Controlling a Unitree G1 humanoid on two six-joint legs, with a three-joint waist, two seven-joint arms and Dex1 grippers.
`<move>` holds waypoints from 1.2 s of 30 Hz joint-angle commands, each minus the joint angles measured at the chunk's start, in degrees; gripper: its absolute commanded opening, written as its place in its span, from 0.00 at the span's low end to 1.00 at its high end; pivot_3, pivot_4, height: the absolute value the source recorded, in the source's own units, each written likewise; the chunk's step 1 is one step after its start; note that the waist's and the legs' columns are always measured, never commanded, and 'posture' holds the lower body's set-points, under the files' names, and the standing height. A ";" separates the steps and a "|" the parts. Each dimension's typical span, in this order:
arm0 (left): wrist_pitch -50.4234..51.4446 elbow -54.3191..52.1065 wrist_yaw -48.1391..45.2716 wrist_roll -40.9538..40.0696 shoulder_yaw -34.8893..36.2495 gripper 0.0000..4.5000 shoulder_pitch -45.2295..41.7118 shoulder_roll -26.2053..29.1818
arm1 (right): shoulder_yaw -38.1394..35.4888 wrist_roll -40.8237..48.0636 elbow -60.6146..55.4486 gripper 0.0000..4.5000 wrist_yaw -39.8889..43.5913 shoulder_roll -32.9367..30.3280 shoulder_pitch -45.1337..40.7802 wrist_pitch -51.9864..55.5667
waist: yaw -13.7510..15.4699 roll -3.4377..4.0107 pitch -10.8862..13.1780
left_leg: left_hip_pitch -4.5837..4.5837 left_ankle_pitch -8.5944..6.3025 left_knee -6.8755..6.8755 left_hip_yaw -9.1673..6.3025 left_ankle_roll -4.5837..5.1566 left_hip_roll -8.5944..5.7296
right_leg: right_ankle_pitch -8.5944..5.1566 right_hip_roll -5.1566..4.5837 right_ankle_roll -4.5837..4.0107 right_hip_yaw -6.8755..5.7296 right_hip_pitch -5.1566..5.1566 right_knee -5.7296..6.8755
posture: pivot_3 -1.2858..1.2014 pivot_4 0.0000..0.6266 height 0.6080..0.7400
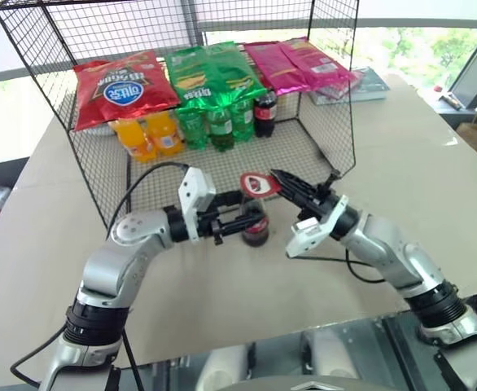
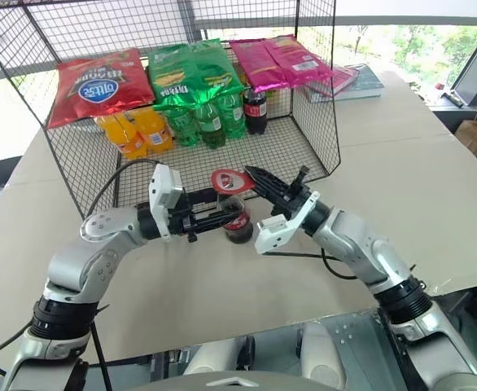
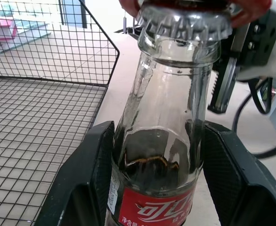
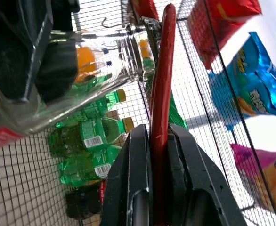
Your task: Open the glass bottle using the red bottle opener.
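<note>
**Pincers set: bottle clamped, opener seated on the cap**

The left pincer (image 1: 240, 220) is clamped on the body of the glass bottle (image 1: 256, 226), its two black fingers (image 3: 84, 181) pressed to either side of the glass just above the red label. The bottle stands upright on the counter (image 1: 222, 293), just in front of the open wire basket (image 1: 108, 171). The right pincer (image 1: 283, 182) is shut tight on the slim handle of the red bottle opener (image 1: 259, 184), whose loop head sits over the bottle's top.

The bottle is likely stiff, smooth and slippery, and would break if it toppled; the wide body low down looks the safest hold, as the neck is narrow and must stay free. The opener is flat and rigid, and a grip far back on the handle should give the most leverage.

The left wrist view shows the crimped metal cap (image 3: 185, 21) still on, with red opener edges around it, which the head views cannot resolve. The right wrist view shows the opener edge-on between the pads, reaching to the bottle's mouth. The head views alone show both arms meeting over the bottle.
</note>
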 commanded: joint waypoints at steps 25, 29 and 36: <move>-4.39 -0.08 -0.78 0.65 -1.17 0.47 1.38 -1.02 | -14.02 28.18 -15.06 0.00 20.13 3.71 4.40 26.64 | 0.57 -0.10 0.15 | -0.39 0.10 -0.04 -0.17 -0.20 0.04 | 0.00 -0.04 0.00 -0.22 -0.13 -0.16 | 0.52 0.24 1.00; -5.60 -0.27 -0.90 0.57 -0.92 0.47 1.73 -1.24 | -18.65 41.79 -21.59 0.00 23.79 7.70 16.43 53.61 | 1.20 -0.07 0.16 | -0.52 0.02 -0.09 -0.29 -0.07 0.08 | 0.00 -0.08 -0.02 -0.34 -0.19 -0.22 | 0.52 0.24 1.00; -7.21 -0.97 -0.98 0.90 -0.96 0.47 3.00 -1.02 | -17.71 50.95 -17.00 0.27 24.62 10.66 19.34 71.94 | 0.70 0.19 0.33 | -0.61 -0.07 -0.08 -0.24 0.08 0.10 | 0.00 -0.07 -0.02 -0.36 -0.36 -0.17 | 0.52 0.24 1.00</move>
